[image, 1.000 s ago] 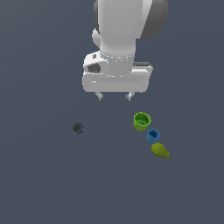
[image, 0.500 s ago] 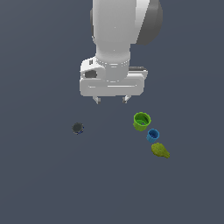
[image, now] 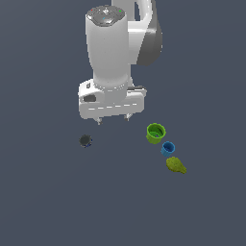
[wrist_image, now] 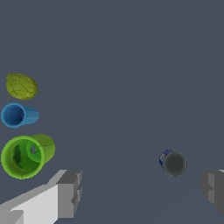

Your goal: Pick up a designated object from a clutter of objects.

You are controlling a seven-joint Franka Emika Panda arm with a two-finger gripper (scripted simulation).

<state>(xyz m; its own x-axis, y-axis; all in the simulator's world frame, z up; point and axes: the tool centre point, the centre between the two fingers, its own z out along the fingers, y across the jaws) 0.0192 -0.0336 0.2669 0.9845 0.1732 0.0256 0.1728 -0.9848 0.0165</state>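
The designated object (image: 85, 141) is a small dark round cup with a blue lower band; it stands alone on the floor toward the exterior view's left, also seen in the wrist view (wrist_image: 173, 162). My gripper (image: 113, 119) hangs above the floor, open, with nothing between its fingers (wrist_image: 69, 194). It is up and toward the exterior view's right of the dark cup, not touching it. The rest of the clutter lies in a row: a bright green cup (image: 155, 133), a smaller blue cup (image: 167, 148) and an olive lumpy object (image: 176, 165).
The green cup (wrist_image: 25, 155), blue cup (wrist_image: 17, 115) and olive object (wrist_image: 22, 86) sit close together, well apart from the dark cup. The plain dark grey floor (image: 57, 202) stretches all around.
The arm has shifted toward the exterior view's left, bringing the open gripper closer to the dark cup. The objects have not moved.
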